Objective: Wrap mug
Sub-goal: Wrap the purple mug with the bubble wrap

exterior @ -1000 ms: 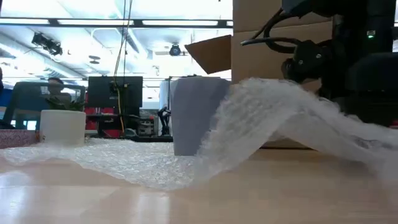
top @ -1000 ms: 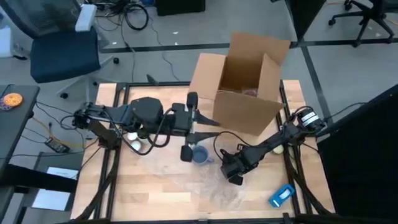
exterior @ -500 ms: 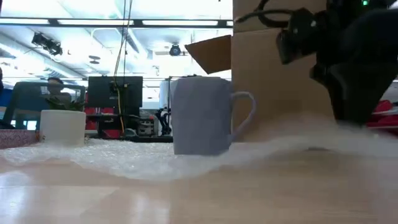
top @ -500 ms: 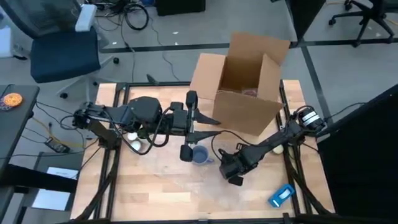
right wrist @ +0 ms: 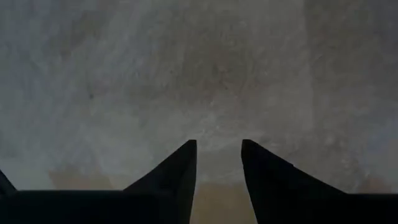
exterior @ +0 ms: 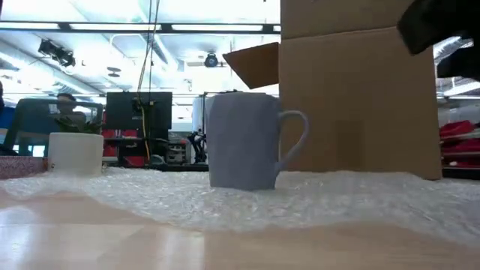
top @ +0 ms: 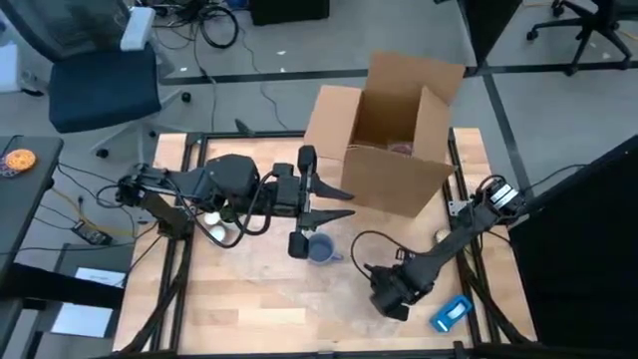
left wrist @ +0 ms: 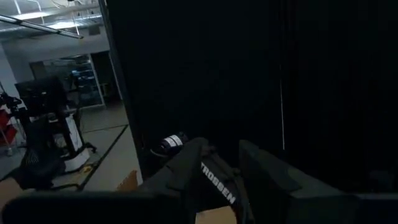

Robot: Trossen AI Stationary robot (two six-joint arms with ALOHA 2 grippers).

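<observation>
A blue-grey mug (top: 320, 249) stands upright with its base on a sheet of clear bubble wrap (top: 334, 291), which lies flat on the wooden table. In the low view the mug (exterior: 244, 142) shows its handle, and the wrap (exterior: 300, 199) spreads around it. My right gripper (top: 391, 299) hangs near the table's front edge, to the near right of the mug. It points down at the wrap (right wrist: 186, 74), and my right gripper (right wrist: 217, 149) is open with nothing between its fingers. My left gripper (top: 334, 202) hovers open just beyond the mug, pointing toward the box.
An open cardboard box (top: 389, 140) stands at the table's far right. A white cup (exterior: 75, 154) and small white things (top: 214, 227) sit at the left under the left arm. A blue object (top: 454, 312) lies at the near right corner.
My right gripper has gone toward the table's near edge and a little right, away from the mug. The wrap's raised part, which stood arched in front of the mug, has sunk and now lies flat on the table; the mug has stayed put.
</observation>
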